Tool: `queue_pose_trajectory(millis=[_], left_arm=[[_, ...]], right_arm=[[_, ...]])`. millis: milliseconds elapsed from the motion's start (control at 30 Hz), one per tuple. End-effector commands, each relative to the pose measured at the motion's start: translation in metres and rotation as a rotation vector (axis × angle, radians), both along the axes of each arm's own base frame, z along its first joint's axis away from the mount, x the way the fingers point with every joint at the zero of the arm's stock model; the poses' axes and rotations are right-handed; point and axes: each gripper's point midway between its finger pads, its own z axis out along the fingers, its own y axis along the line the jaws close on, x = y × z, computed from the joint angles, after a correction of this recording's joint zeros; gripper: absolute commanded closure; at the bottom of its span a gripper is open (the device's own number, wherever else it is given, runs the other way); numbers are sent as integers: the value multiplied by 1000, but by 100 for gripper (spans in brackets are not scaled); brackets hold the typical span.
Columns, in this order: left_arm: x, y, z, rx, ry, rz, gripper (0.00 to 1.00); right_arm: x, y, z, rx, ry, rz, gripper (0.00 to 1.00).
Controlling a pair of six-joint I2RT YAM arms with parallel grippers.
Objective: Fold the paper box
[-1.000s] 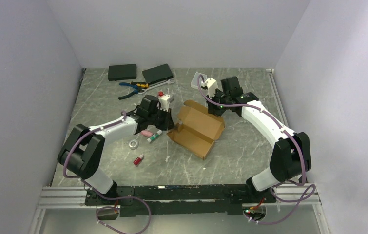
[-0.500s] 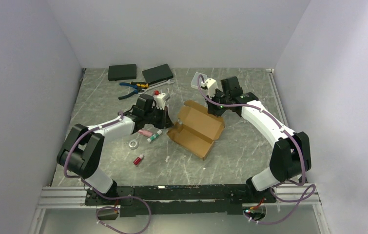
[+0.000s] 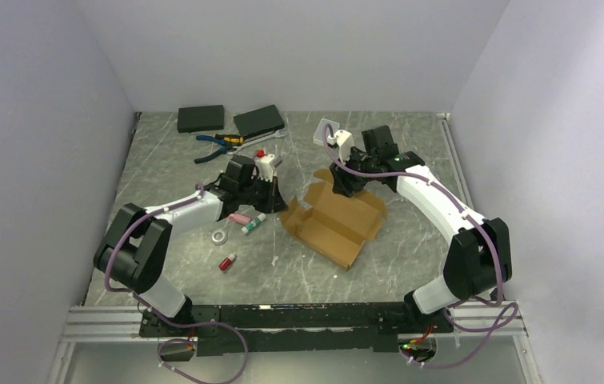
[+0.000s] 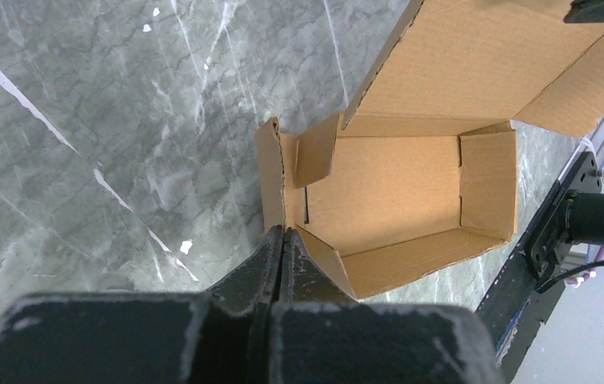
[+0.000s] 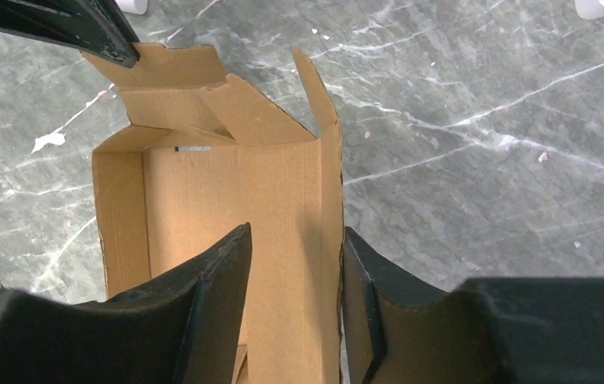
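brown cardboard paper box (image 3: 342, 220): lid cut off in wrist views | left gripper (image 4: 283, 232): pinched shut on end flap | right gripper (image 5: 294, 234): part-open astride lid edge, contact unclear

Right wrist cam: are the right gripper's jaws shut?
No, the right gripper is open, fingers apart on either side of the lid edge of the paper box.

Brown cardboard box (image 3: 338, 220) (image 4: 386, 192) (image 5: 226, 192), half-formed, mid-table, set diagonally, open side up, base flat on the table, low side walls standing, lid panel swung open on the far side, small end flaps loose and tilted at the left corner
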Motion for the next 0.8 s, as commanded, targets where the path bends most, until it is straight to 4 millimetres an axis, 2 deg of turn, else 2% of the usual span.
queue_pose_trajectory(millis=[0, 167, 267, 333, 433, 500, 600, 667, 767], left_arm=[[2, -7, 17, -18, -44, -11, 100], [3, -6, 18, -5, -53, -6, 100], [3, -7, 19, -6, -56, -5, 100], [2, -7, 20, -9, -63, -6, 100], [2, -10, 23, -18, -83, -10, 100], [2, -12, 25, -23, -93, -14, 100], [0, -16, 28, -28, -106, -25, 100], [-1, -18, 30, -27, -113, -34, 100], [-3, -21, 29, -22, -118, -49, 100]], right_arm=[[4, 5, 51, 43, -141, 49, 50], [-6, 11, 80, 48, -259, 202, 35], [-30, 23, 89, 77, -353, 428, 24], [-54, 32, 85, 101, -407, 603, 18], [-83, 47, 64, 128, -408, 804, 19], [-88, 53, 45, 113, -382, 838, 23], [-79, 54, 11, 41, -360, 816, 31], [-74, 54, -4, 13, -355, 796, 37], [-57, 57, -10, -14, -403, 744, 43]])
